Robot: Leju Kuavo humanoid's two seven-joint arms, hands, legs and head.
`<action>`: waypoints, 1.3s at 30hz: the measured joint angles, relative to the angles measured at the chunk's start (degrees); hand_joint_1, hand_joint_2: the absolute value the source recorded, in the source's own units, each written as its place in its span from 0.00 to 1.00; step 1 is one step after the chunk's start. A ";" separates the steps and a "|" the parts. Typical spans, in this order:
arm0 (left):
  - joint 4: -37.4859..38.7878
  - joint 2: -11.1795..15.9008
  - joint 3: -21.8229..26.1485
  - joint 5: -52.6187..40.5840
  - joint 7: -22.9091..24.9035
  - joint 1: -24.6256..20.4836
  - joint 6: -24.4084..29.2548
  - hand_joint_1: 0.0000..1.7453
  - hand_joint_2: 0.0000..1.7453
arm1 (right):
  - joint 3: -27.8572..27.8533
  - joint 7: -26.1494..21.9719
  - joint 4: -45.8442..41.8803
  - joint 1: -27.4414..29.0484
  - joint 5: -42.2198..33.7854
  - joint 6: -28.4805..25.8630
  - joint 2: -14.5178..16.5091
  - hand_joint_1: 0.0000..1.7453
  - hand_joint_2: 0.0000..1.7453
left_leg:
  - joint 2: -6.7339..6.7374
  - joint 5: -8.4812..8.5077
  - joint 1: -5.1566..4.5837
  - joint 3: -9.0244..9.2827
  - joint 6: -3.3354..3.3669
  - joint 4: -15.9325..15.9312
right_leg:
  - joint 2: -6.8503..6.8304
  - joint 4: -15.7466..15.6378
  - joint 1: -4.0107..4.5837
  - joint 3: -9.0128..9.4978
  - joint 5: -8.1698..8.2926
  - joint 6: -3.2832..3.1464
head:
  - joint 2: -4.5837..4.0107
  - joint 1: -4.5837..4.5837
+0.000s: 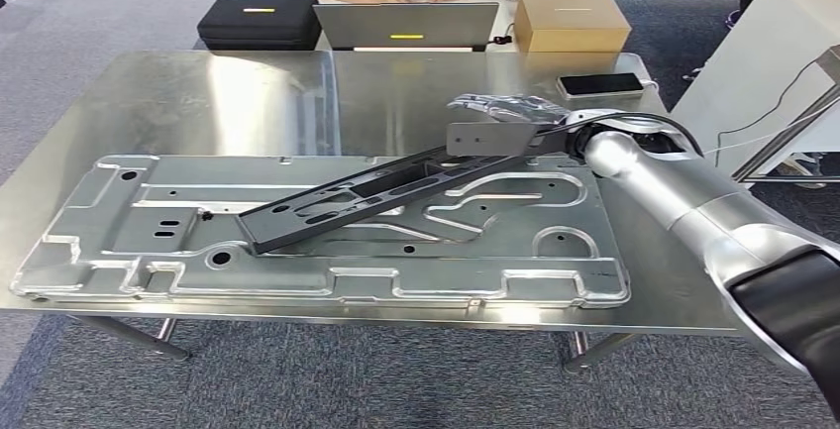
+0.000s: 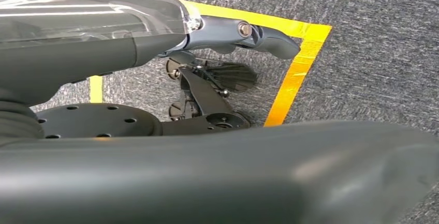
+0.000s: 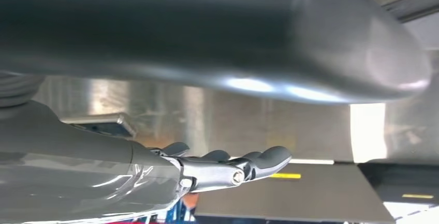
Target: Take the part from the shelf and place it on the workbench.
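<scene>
at 3 o'clock on the worktop point(image 1: 248, 82), right hand point(image 1: 505, 109) has released the dark part point(image 1: 376, 191); placing step, next: move hand away.

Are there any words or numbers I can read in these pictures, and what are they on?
No words or numbers can be read.
Black case: a small yellow mark, too small to read.
Laptop: a small yellow mark on its lid, too small to read.
Cardboard box: a faint pale mark on top, too blurred to read.
Phone: dark screen, no text.
Yellow floor tape: plain, no writing.
</scene>
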 joint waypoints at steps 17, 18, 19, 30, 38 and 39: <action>0.00 -0.20 0.00 -1.01 -0.84 0.58 -0.54 0.00 0.00 | -37.19 -23.21 -47.10 46.19 -21.02 -8.28 11.01 0.00 0.00 | -0.27 -0.14 0.11 0.09 0.08 -0.07 | -0.26 -0.09 0.10 0.26 -0.20 0.04 | 0.01 0.00; 0.00 -0.20 0.00 -1.01 -0.80 0.60 -0.54 0.00 0.00 | -38.53 -23.82 -49.27 47.37 -21.67 -7.43 11.85 0.00 0.00 | -0.27 -0.14 0.08 0.11 0.08 -0.07 | -0.26 -0.09 0.09 0.27 -0.20 0.04 | 0.01 0.00; 0.00 -0.20 0.00 -1.01 -0.77 0.62 -0.53 0.00 0.00 | -39.65 -24.29 -51.41 48.42 -22.23 -6.71 12.61 0.00 0.00 | -0.27 -0.14 0.07 0.11 0.08 -0.06 | -0.26 -0.10 0.07 0.28 -0.20 0.05 | 0.01 0.00; 0.00 -0.20 0.00 -1.07 -0.70 0.58 -0.67 0.00 0.00 | -45.68 -26.07 -67.03 52.82 -26.16 -1.63 17.36 0.00 0.00 | -0.21 0.19 -0.29 0.19 1.12 0.04 | -0.21 -0.42 -0.54 0.52 0.26 1.20 | 0.00 0.00; 0.00 -0.22 0.00 -1.04 -0.45 0.65 -1.22 0.00 0.00 | -46.12 -27.06 -69.36 54.81 -26.50 0.62 17.58 0.00 0.00 | 0.50 1.80 0.40 -0.05 2.17 -1.22 | -0.01 12.62 -0.22 -2.99 -6.81 1.61 | 0.01 0.07; 0.00 -0.22 0.00 -1.03 -0.34 0.66 -1.27 0.00 0.00 | -46.10 -27.34 -69.39 55.07 -26.64 0.89 17.59 0.00 0.00 | 0.50 1.79 0.48 -0.10 2.07 -1.04 | -0.03 9.37 -0.28 -1.06 -4.89 1.72 | 0.01 0.07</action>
